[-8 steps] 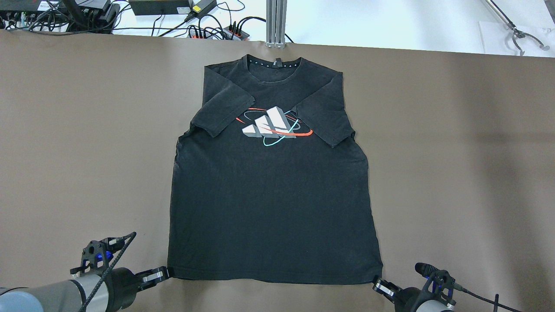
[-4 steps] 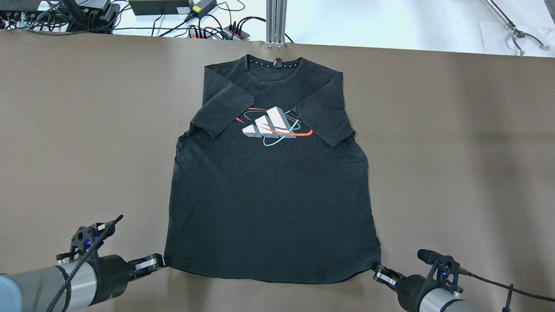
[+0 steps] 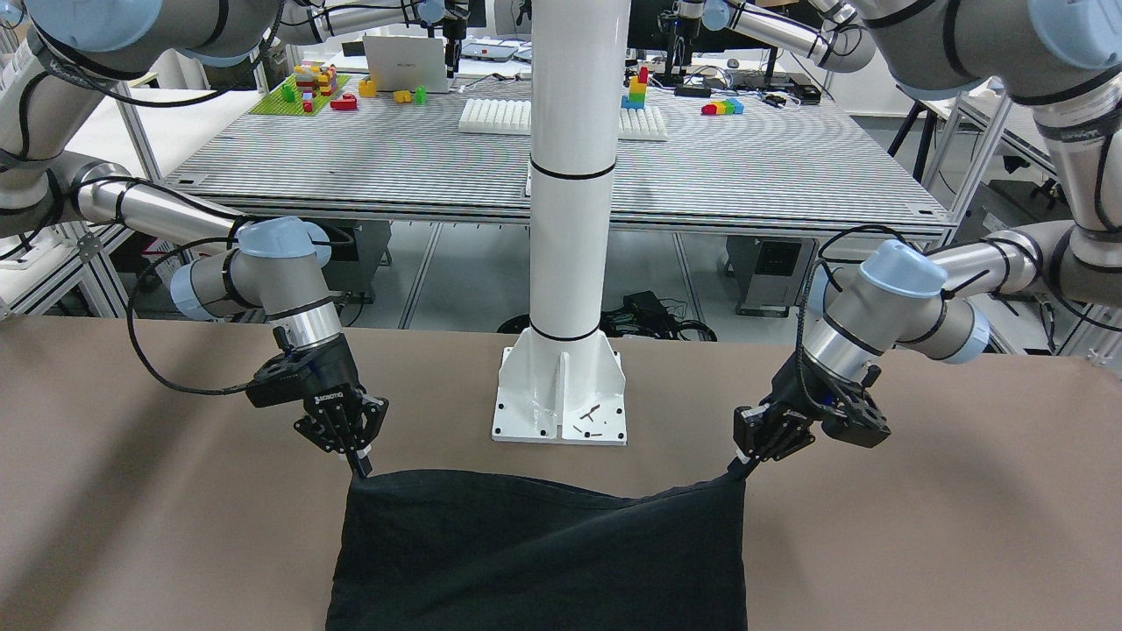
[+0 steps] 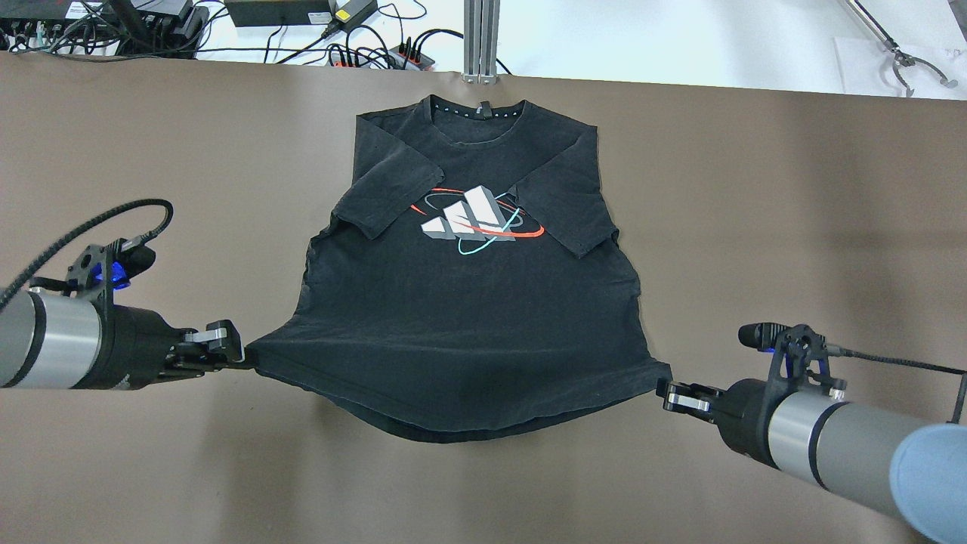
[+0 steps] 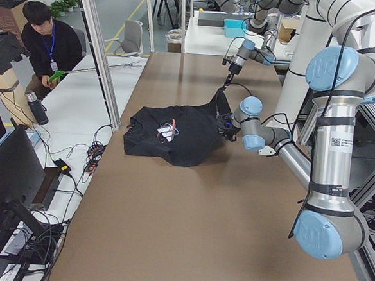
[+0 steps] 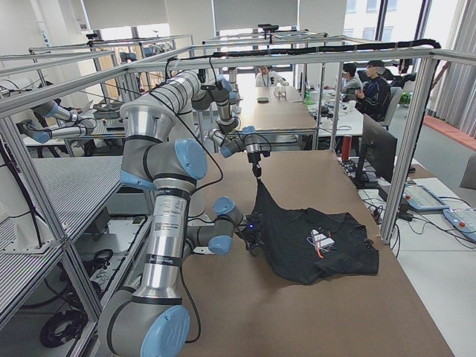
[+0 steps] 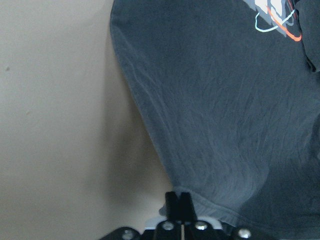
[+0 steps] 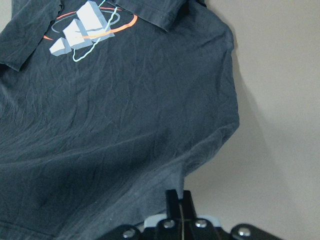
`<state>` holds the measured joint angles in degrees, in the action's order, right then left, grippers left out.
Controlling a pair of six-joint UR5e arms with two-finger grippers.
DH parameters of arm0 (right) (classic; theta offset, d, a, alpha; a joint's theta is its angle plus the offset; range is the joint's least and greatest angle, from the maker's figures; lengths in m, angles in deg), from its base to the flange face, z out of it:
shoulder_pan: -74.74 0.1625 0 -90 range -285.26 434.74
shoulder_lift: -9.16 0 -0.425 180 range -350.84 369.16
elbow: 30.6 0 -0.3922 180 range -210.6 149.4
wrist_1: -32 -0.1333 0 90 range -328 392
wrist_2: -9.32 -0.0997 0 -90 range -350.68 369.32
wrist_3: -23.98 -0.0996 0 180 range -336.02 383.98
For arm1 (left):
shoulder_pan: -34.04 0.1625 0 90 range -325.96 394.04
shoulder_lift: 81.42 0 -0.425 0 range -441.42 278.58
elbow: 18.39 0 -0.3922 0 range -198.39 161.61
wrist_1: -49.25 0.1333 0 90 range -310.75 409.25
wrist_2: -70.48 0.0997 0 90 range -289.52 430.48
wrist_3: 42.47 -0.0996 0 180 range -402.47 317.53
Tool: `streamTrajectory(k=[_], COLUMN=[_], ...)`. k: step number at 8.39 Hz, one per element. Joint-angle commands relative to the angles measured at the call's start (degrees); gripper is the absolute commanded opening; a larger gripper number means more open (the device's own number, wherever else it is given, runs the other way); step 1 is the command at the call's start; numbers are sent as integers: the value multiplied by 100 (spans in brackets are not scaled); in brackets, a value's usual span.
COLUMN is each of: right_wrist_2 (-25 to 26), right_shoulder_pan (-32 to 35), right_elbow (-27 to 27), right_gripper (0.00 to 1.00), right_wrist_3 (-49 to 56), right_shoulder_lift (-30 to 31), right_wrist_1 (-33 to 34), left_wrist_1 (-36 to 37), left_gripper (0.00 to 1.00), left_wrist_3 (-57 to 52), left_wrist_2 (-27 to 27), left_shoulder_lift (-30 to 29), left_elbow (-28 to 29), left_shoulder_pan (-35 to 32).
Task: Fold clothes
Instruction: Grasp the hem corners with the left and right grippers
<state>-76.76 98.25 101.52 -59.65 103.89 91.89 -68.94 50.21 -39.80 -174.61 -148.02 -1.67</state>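
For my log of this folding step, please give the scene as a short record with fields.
garment: black T-shirt, logo up
sleeves: both folded onto chest
left tool: shut on near hem corner
right tool: shut on other hem corner
hem: lifted off table, sagging mid-span
collar end: flat on table

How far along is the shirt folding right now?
Done: both sleeves lie folded in over the shirt. In hand: left gripper and right gripper, jaws shut, hold the hem corners raised off the table. Left: probably carrying the hem to the collar.
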Motion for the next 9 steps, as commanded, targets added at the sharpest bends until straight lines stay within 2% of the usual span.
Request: streamTrajectory(k=[1, 2, 3, 5, 6, 7, 8, 9], right_wrist_2=[-1714, -2416, -2527, -2546, -2546, -2494, -2389, -2283], right_shoulder_pan=[594, 315, -210, -1187, -1286, -1253, -1087, -729], right_elbow=[190, 444, 725, 1349, 1482, 1510, 1484, 1440], right_gripper=[0, 0, 0, 0, 0, 0, 0, 0], right_wrist_3=[532, 645, 786, 778, 769, 769, 769, 761], right_shoulder_lift=[166, 456, 711, 1046, 1047, 1021, 969, 812], right_wrist_1=[313, 286, 295, 330, 347, 356, 461, 749], left_wrist_1=[560, 482, 481, 481, 481, 507, 516, 516], left_gripper=[0, 0, 0, 0, 0, 0, 0, 0], left_wrist_3=[-1089, -1163, -1164, -1146, -1138, -1129, -1120, -1111], left_wrist_2=[-1693, -2073, -2111, -2138, -2147, -2129, -2051, -2050], left_shoulder_lift=[-183, 105, 334, 949, 1161, 1137, 1067, 779], left_elbow=[-35, -218, -533, -1192, -1422, -1416, -1302, -1005], left_shoulder_pan=[-735, -579, -73, 510, 573, 548, 478, -1])
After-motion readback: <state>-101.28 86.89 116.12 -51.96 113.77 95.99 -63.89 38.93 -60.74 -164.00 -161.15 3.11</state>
